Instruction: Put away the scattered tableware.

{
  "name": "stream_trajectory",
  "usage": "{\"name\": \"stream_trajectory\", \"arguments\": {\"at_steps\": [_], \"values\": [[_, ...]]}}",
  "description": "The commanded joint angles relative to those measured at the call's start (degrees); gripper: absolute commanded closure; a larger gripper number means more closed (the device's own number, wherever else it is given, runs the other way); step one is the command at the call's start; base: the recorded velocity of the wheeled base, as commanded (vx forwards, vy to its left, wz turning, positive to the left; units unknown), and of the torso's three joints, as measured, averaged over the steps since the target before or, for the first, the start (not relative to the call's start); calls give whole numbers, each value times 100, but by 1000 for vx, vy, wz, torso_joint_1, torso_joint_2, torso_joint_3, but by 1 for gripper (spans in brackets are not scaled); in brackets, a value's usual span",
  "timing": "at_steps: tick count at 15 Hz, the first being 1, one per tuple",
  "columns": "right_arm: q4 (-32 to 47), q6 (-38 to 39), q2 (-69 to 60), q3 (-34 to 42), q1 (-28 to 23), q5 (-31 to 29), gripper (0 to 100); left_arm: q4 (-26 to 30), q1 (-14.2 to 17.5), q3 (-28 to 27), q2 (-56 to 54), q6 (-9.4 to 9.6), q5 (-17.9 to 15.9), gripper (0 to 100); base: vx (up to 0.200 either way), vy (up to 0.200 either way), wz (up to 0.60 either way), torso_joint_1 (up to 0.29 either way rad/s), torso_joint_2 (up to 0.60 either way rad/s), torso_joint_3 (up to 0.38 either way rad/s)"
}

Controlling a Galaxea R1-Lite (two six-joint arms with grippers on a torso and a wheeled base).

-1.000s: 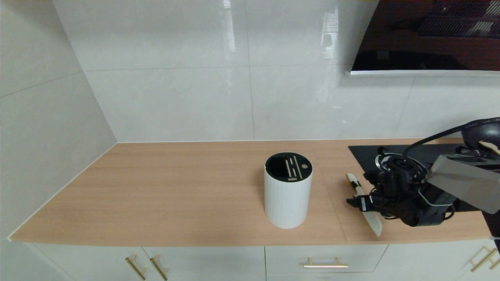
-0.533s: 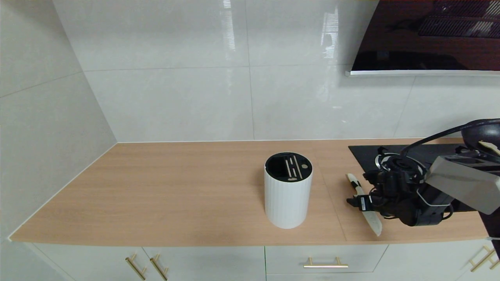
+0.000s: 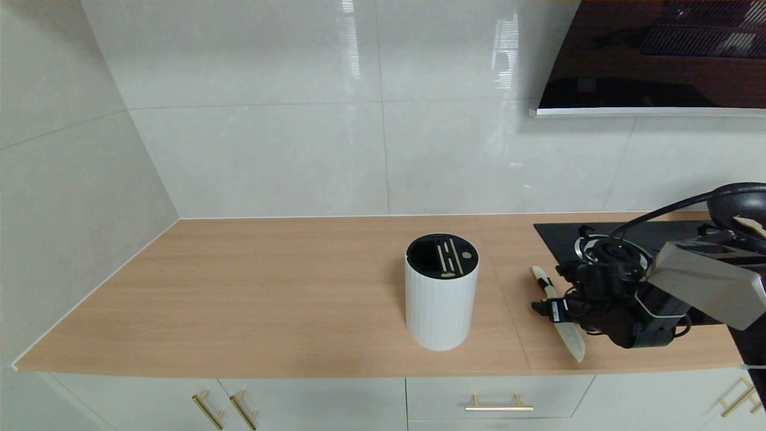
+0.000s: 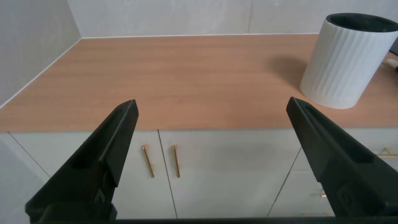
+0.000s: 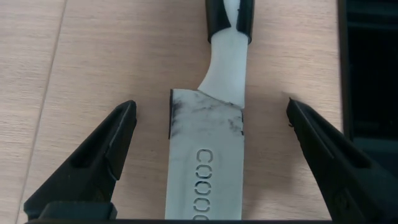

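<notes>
- While the knife [image 5: 208, 146] is lying flat on the countertop [image 3: 269, 287], you are working the pick-up step: nothing is gripped yet.
- The knife is resting between the white holder [image 3: 441, 291] on its left and the black cooktop [image 3: 562, 236] on its right. Its handle is pointing toward the far wall and its tip toward the near edge.
- The right gripper [image 5: 210, 124] is hanging directly over the knife with its jaws spread wide. One finger is standing on each side of the blade, just below the handle junction, and both are clear of it.
- I cannot tell from these views whether the fingertips are touching the counter.
- The left gripper [image 4: 211, 106] is also gaping wide and carrying nothing. It is sitting off the near left edge of the counter, well apart from the knife, with the holder in sight.
- In my judgement, your next move is calling for a short straight descent and a close across the blade or the neck of the handle.
- The blade is lying thin and flat, so you are risking a slip or a skid. Keep the jaws centred before closing.
- After that, you are looking at a lift, a tip to vertical, and a feed into a slot in the top of the holder.
</notes>
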Motion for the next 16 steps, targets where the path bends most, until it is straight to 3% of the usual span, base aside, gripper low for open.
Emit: {"name": "stream_trajectory", "arguments": {"at_steps": [1, 3, 4, 16], "values": [[-3, -4, 0, -1, 5, 2, 0, -4, 1, 2, 9, 0, 1, 0, 0, 0, 0, 0, 0, 0], [-3, -4, 0, -1, 5, 2, 0, -4, 1, 2, 9, 0, 10, 0, 0, 0, 0, 0, 0, 0], [-3, -4, 0, -1, 5, 2, 100, -4, 1, 2, 0, 9, 1, 0, 0, 0, 0, 0, 0, 0], [-266, -100, -8, 43, -4, -139, 100, -4, 1, 2, 0, 18, 1, 0, 0, 0, 0, 0, 0, 0]]}}
